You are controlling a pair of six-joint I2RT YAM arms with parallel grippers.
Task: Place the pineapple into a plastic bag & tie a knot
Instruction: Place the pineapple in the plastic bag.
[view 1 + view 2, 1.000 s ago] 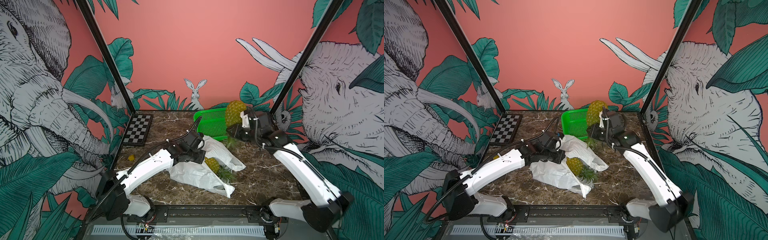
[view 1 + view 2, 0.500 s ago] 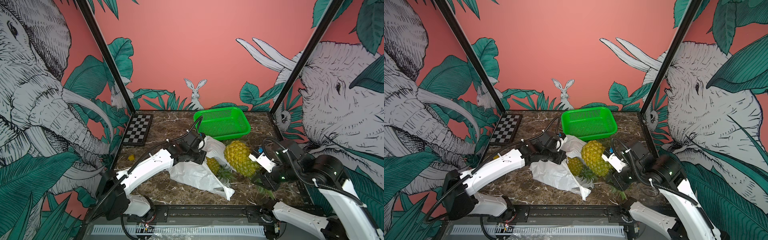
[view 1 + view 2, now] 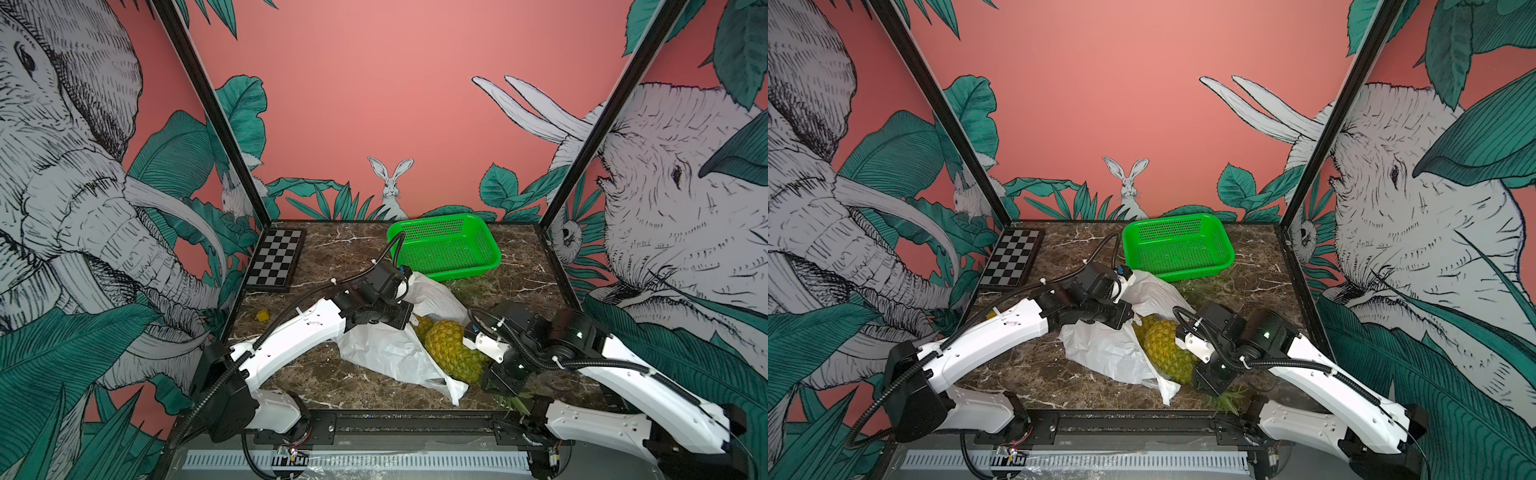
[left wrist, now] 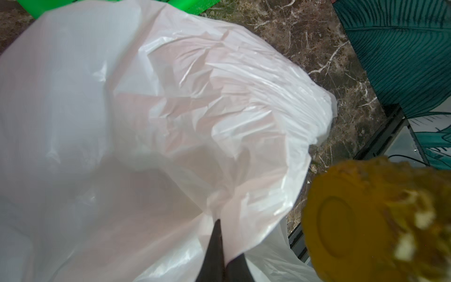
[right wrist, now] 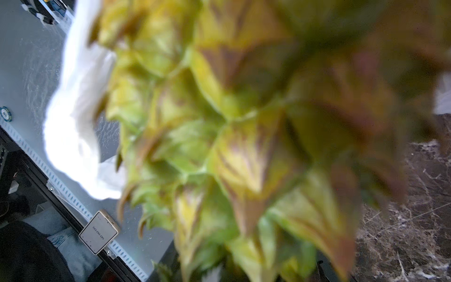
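- The left gripper (image 3: 409,318) (image 3: 1133,320) is near the middle of the marble table (image 3: 316,374). Its jaws are closed flat on a fold of the plastic bag (image 3: 386,353) (image 3: 1104,349).
- In the left wrist view the dark fingertips (image 4: 218,234) meet with white film pinched between them. The bag (image 4: 170,109) billows away from them, crinkled and semi-translucent.
- The bag lies crumpled across the centre of the table with its mouth facing right. One loose end trails toward the near edge.
- The right gripper (image 3: 486,370) (image 3: 1198,370) reaches in from the near right. It clamps the pineapple (image 3: 451,351) (image 3: 1169,353) at its crown end, and green leaves stick out on the near side of the gripper.
- The pineapple is tilted, with its base pointing far-left into the bag's mouth. Its body lies over the bag's lower sheet, and most of it is still uncovered.
- Just beyond the pineapple, a smaller yellow fruit (image 3: 422,326) shows at the bag's opening. Most of it is hidden.
- In the right wrist view the pineapple's scaly skin (image 5: 231,134) fills the picture, blurred, with white bag film (image 5: 70,109) beside it.
- A green basket (image 3: 453,272) (image 3: 1183,272) stands at the far side of the table, right of centre and just beyond the bag.
- A chessboard (image 3: 276,257) lies at the far left.
- A small yellow piece (image 3: 262,316) sits on the table's left edge, well apart from the bag.
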